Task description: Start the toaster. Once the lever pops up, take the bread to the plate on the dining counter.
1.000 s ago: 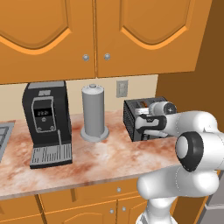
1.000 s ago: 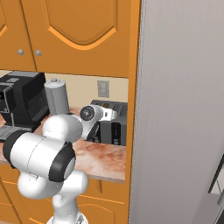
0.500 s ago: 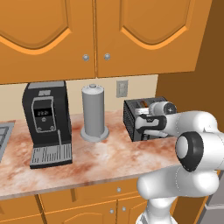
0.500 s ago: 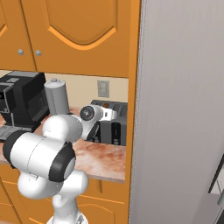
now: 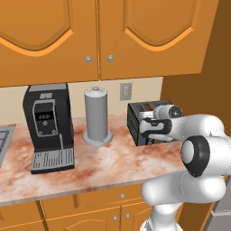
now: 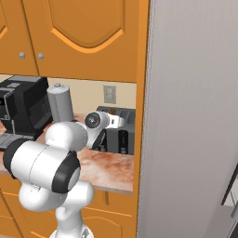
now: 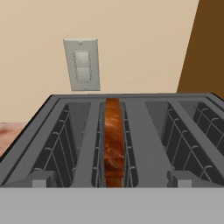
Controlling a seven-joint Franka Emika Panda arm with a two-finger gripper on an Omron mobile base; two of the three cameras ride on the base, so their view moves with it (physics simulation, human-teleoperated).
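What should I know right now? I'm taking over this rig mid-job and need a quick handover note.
Gripper: open, empty, at the toaster's near end on the marbled worktop.
Bread: standing on edge in the toaster's second slot from the left in the hand view, browned crust showing. The other slots look empty.
Nearby: coffee machine, grey canister, wall outlet behind the toaster.
Done: nothing new seen, arm still at the toaster. Whether the lever is pressed, I cannot tell.
Left: start toasting if not started, wait for the lever to pop, lift the bread out, carry it to the plate on the dining counter.
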